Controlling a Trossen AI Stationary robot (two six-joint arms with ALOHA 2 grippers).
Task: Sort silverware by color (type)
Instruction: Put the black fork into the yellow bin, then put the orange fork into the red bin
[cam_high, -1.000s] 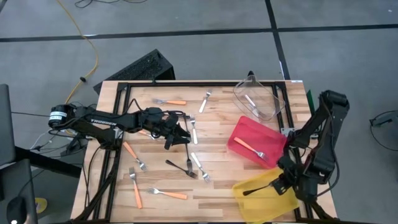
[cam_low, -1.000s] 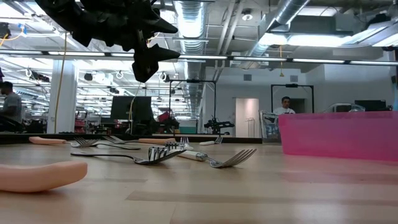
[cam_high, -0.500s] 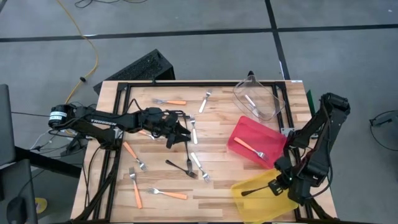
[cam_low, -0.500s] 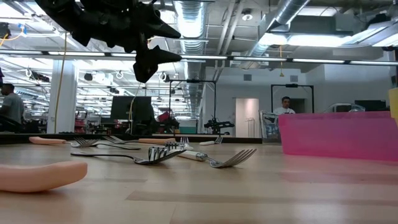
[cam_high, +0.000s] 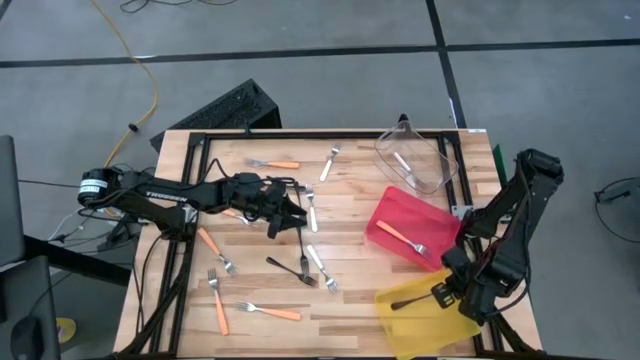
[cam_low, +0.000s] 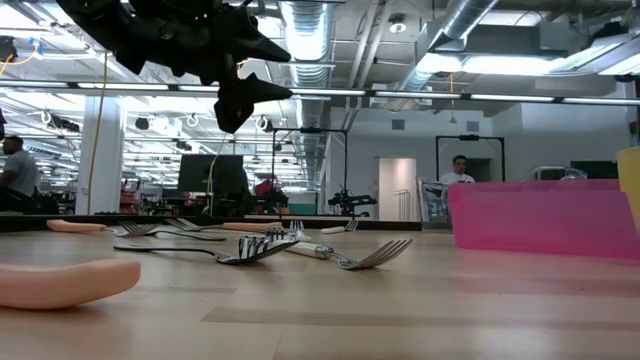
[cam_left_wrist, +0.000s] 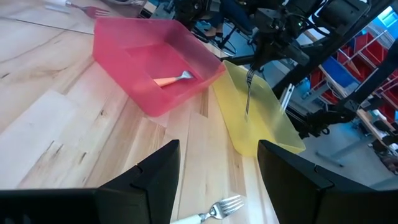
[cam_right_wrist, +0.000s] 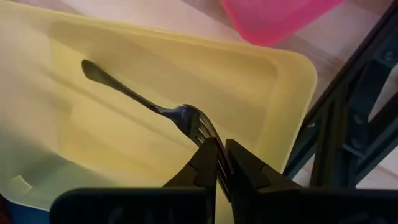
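1. A black fork (cam_right_wrist: 146, 106) lay slanting in the yellow bin (cam_right_wrist: 273, 93), its tines pinched between the nearly closed fingers of the right gripper (cam_right_wrist: 222, 163).
2. That yellow bin (cam_high: 425, 315) sat at the table's near right corner, just beside the red bin (cam_high: 385, 215), which held one orange-handled fork (cam_high: 400, 235).
3. The clear bin (cam_high: 410, 160) stood farther back with a pale fork inside.
4. The left gripper (cam_high: 290, 218) hovered spread above mid-table, over loose forks (cam_high: 300, 268).
5. Orange-handled forks (cam_high: 215, 300) lay scattered on the wooden table (cam_high: 340, 300), left of centre.
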